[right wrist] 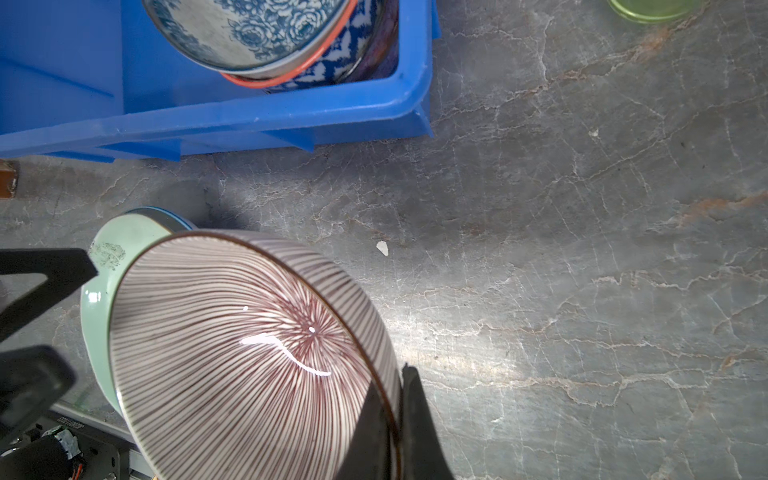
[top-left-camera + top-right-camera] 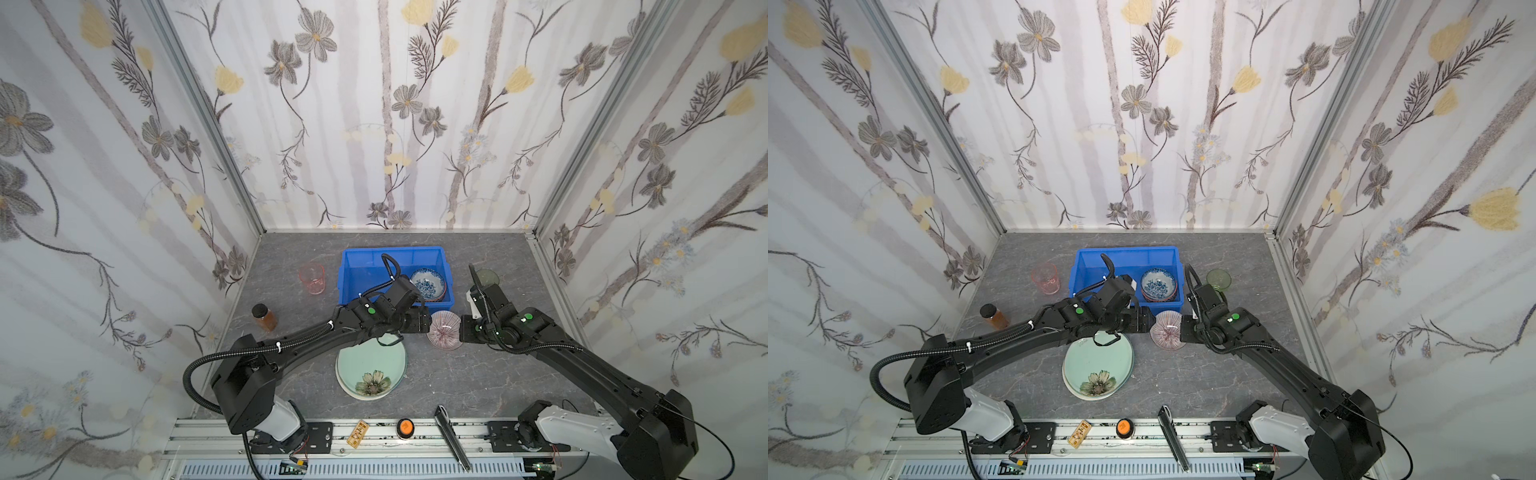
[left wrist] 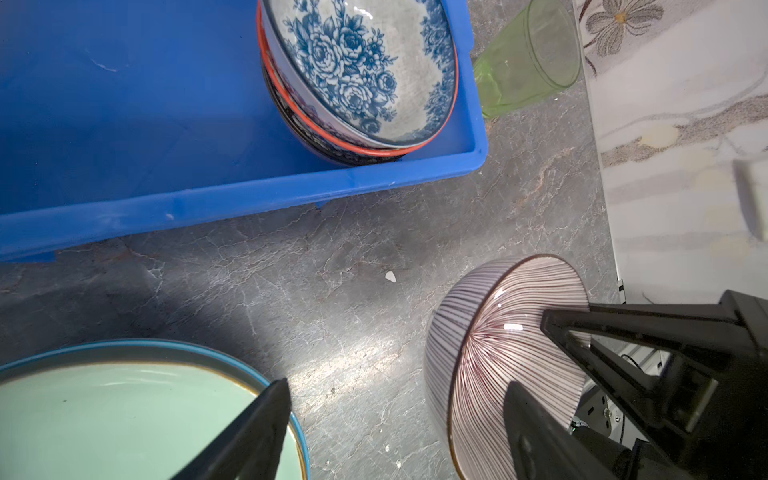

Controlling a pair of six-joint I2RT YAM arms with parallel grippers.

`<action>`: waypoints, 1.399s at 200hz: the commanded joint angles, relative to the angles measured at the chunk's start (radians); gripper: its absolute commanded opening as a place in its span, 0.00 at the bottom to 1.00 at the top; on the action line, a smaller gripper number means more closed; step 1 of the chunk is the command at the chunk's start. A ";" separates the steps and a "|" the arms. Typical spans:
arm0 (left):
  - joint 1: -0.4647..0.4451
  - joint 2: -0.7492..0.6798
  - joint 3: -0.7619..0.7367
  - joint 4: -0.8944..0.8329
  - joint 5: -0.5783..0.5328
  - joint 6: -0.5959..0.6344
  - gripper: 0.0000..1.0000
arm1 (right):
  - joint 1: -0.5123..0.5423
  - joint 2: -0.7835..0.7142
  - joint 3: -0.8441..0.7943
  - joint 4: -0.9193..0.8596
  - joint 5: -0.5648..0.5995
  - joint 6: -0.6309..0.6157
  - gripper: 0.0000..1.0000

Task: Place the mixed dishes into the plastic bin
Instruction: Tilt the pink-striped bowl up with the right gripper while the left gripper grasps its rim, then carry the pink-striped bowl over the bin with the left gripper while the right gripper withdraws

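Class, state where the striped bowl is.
In both top views the striped bowl is right of centre, by the near right corner of the blue bin, its rim pinched by the right gripper.

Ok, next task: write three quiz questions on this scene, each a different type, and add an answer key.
1. True or false: the striped bowl sits inside the blue bin.
2. Which arm's fingers pinch its rim? A left, B right.
3. Fill in: the topmost bowl inside the bin has a ____ floral pattern.
Key: 1 false; 2 B; 3 blue.
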 commanded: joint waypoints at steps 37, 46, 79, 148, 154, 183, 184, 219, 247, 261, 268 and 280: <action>-0.012 0.044 0.022 0.016 -0.012 -0.001 0.64 | 0.019 0.056 0.069 0.019 0.014 -0.020 0.00; -0.011 0.048 0.022 0.016 -0.013 0.001 0.58 | 0.022 0.066 0.077 0.019 0.014 -0.021 0.00; -0.012 0.061 0.022 0.014 -0.022 0.005 0.41 | 0.035 0.095 0.099 0.017 0.016 -0.025 0.00; -0.013 0.086 0.030 0.014 -0.037 0.008 0.17 | 0.057 0.141 0.134 0.000 0.041 -0.031 0.00; -0.013 0.086 0.029 0.013 -0.038 0.008 0.16 | 0.058 0.141 0.134 -0.002 0.042 -0.031 0.00; -0.013 0.086 0.025 0.013 -0.041 0.006 0.06 | 0.066 0.147 0.135 0.000 0.049 -0.027 0.00; -0.012 0.086 0.025 0.013 -0.041 0.006 0.05 | 0.066 0.148 0.135 0.000 0.049 -0.027 0.00; -0.011 0.085 0.021 0.013 -0.042 0.005 0.00 | 0.073 0.139 0.134 0.015 0.038 -0.021 0.00; -0.013 0.076 0.018 0.011 -0.052 0.006 0.00 | 0.072 0.117 0.128 0.033 0.025 -0.013 0.10; -0.010 0.069 0.016 0.011 -0.058 0.011 0.00 | 0.072 0.103 0.128 0.037 0.023 -0.012 0.18; -0.009 0.066 0.015 0.010 -0.064 0.013 0.00 | 0.073 0.094 0.126 0.038 0.024 -0.011 0.22; -0.001 0.059 0.013 0.007 -0.068 0.019 0.00 | 0.071 0.075 0.125 0.038 0.029 -0.009 0.30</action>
